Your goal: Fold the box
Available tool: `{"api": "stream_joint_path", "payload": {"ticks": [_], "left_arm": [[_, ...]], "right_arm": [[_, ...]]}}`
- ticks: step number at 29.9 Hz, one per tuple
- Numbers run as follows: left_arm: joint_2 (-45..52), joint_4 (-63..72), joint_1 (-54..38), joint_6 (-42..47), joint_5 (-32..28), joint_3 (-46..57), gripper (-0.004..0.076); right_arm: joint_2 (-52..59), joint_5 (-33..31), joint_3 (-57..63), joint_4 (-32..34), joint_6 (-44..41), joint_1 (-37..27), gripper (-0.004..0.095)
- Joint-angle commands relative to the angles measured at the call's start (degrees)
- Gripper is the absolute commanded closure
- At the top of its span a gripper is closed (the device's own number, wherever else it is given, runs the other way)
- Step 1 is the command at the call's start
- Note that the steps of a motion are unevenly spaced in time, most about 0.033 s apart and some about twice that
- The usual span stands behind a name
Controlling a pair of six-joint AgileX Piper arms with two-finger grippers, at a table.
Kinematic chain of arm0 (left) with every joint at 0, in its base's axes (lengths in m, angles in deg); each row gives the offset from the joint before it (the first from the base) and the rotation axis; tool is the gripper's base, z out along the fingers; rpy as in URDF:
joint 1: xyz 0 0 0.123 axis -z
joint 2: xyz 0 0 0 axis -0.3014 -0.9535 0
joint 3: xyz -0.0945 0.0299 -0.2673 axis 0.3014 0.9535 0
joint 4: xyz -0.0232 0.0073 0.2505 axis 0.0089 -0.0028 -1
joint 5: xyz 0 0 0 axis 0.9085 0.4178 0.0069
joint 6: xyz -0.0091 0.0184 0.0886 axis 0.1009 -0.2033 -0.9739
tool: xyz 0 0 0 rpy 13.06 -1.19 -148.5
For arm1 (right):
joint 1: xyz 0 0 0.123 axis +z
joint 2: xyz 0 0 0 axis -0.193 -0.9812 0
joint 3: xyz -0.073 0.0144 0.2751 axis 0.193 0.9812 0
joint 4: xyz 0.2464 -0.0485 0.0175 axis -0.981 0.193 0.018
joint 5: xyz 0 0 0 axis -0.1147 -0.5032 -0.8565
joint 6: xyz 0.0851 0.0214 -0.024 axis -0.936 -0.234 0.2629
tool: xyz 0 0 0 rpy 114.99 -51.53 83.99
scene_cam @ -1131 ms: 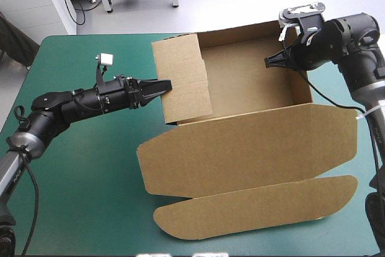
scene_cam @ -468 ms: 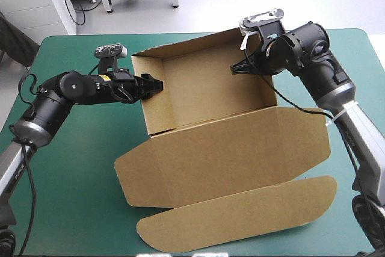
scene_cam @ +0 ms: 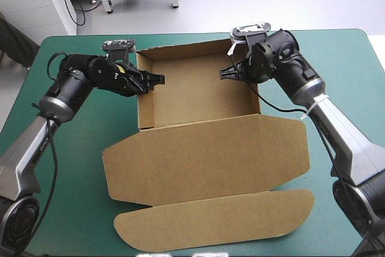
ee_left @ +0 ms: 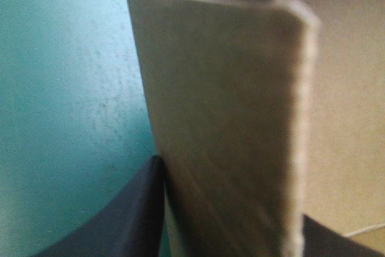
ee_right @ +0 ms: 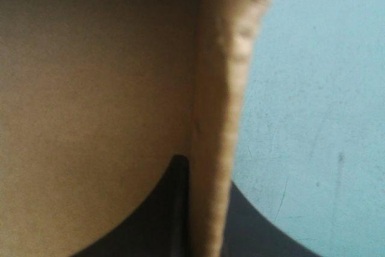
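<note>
**A:** Where does everything sit right now?

**B:** The box is an open tray held up above the teal-green surface, between the two tools. The left tool is clenched on the left wall, with a black finger on each side of the board. The right tool is clamped the same way on the right wall. The lid hangs open beside both tools, on the robot's side, and its tuck flap lies beyond it.

**B:** What could go wrong from here?

**A:** Starting on the left, that wall looks like a doubled-over panel. If the left tool lets go before the panel is seated, I'd expect it to spring back open. If the two tools pull unevenly, the light tray could skew or crease between them, or the board could slip from a grip. On the right, a tool backing off could drag the tray with it.

**B:** And what is different from before?

**A:** Earlier the left panel leaned wide over the tray, with the left tool outside it. Now the panel stands upright and is gripped. The whole box has moved left and squared up. The right tool came along with it, and the lid swung the same way.
</note>
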Motion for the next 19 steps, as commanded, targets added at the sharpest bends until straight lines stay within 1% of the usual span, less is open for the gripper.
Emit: {"api": "stream_joint_path", "payload": {"ticks": [1, 5, 8, 14, 17, 19], "left_arm": [[-0.31, -6.56, 5.53, 3.87, -0.89, -4.34, 0.0733], [-3.95, -14.81, 9.92, 9.42, -2.89, -5.96, 0.0731], [-7.56, -19.50, 11.59, 11.39, -0.54, -6.80, 0.0731], [-13.24, -19.65, 11.28, 11.59, 1.47, -6.92, 0.0731], [-14.95, -20.20, 11.28, 11.59, -0.04, -6.92, 0.0731], [-15.64, -20.35, 11.28, 11.59, -1.06, -6.92, 0.0731]], "right_arm": [[0.15, 6.62, -1.91, -5.79, -1.53, 1.68, 0.0921], [-3.17, 7.00, -1.91, -5.79, -4.67, 1.58, 0.0921], [-5.89, 6.29, -1.91, -5.79, -4.48, 1.58, 0.0921], [-10.19, 6.23, -1.91, -6.78, -1.78, -0.37, 0.0923], [-11.92, 7.01, -1.91, -9.99, 0.70, -3.10, 0.0923], [-12.82, 6.32, -1.91, -13.87, 3.83, -5.78, 0.0923]]}}
